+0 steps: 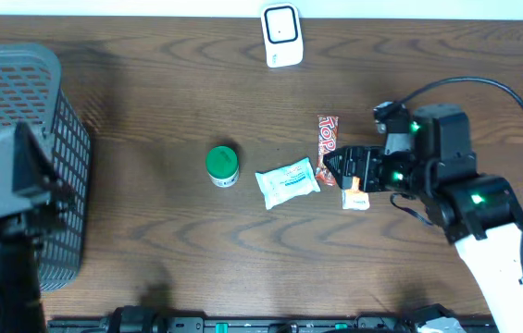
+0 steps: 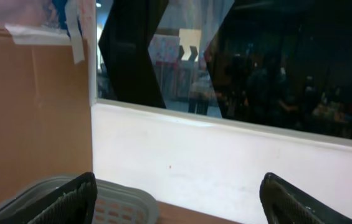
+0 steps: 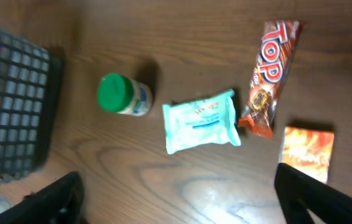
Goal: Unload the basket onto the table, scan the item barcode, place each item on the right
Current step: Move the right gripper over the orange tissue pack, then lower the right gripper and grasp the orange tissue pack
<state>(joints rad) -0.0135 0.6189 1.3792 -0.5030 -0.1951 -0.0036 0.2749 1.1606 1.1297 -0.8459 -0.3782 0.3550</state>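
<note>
Mid-table row: green-lidded bottle, wipes pack, candy bar, orange packet, left to right.
Candy bar: long axis near-far, slightly tilted, flat on table, near end just beside wipes pack.
Wipes pack: long axis left-right, slightly tilted.
Orange packet: flat, near-right of candy bar, partly under right arm in overhead; long axis unclear.
Right gripper: released, fingers wide, grasping nothing, above orange packet.
Left gripper: released, empty, over basket at far left.
Scanner: far edge, well apart from items.
</note>
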